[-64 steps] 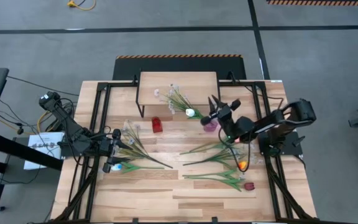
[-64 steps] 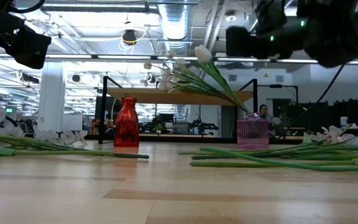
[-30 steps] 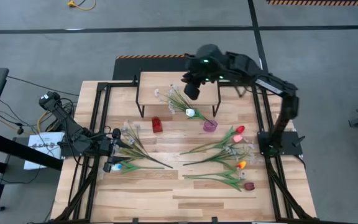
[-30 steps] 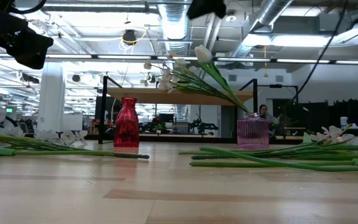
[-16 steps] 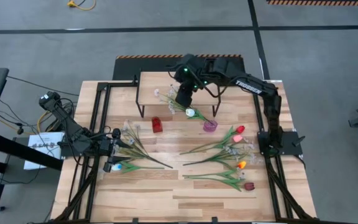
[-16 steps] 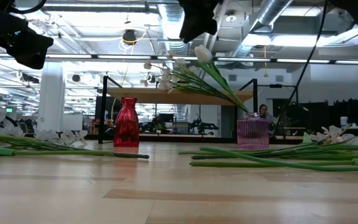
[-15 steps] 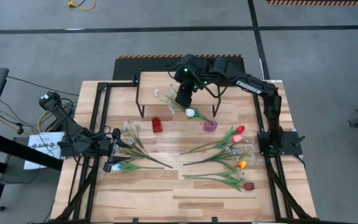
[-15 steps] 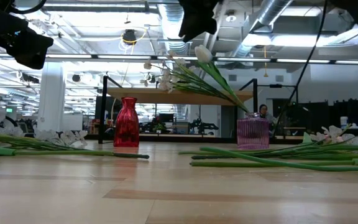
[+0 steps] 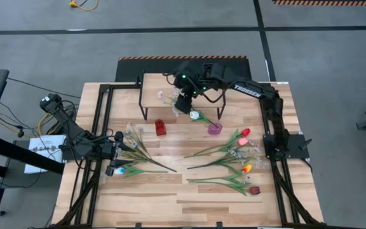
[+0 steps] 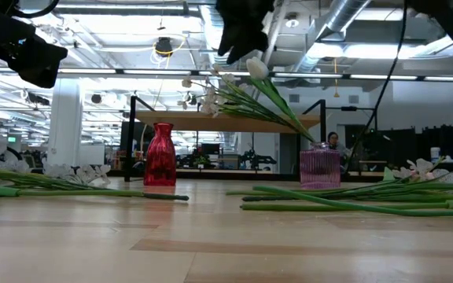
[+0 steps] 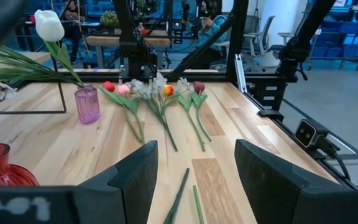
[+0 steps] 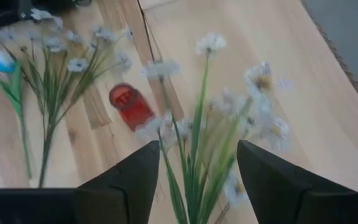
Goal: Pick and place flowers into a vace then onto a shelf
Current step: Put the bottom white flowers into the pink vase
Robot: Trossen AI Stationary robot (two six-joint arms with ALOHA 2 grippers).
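Right gripper (image 9: 182, 102): held over the low light-wood shelf (image 9: 151, 84) on thin dark legs at the far edge of the table; its dark fingers (image 12: 138, 180) are spread wide around the green stems of the white-blossom flowers in the vase (image 12: 207, 143), nothing gripped.
Left gripper (image 9: 118, 153): parked raised at the table's left side beside the loose white-blossom sprays (image 9: 135, 141); fingers (image 11: 135, 177) are parted wide, nothing between them.
Small ribbed pink glass vase (image 9: 215, 128): stood on the slatted wooden tabletop (image 9: 170, 197) just near of the shelf, its bouquet leaning left over the shelf.
Small red glass vase (image 9: 161, 128): left of the pink one.
Loose tulips (image 9: 237, 159): laid at the right side.
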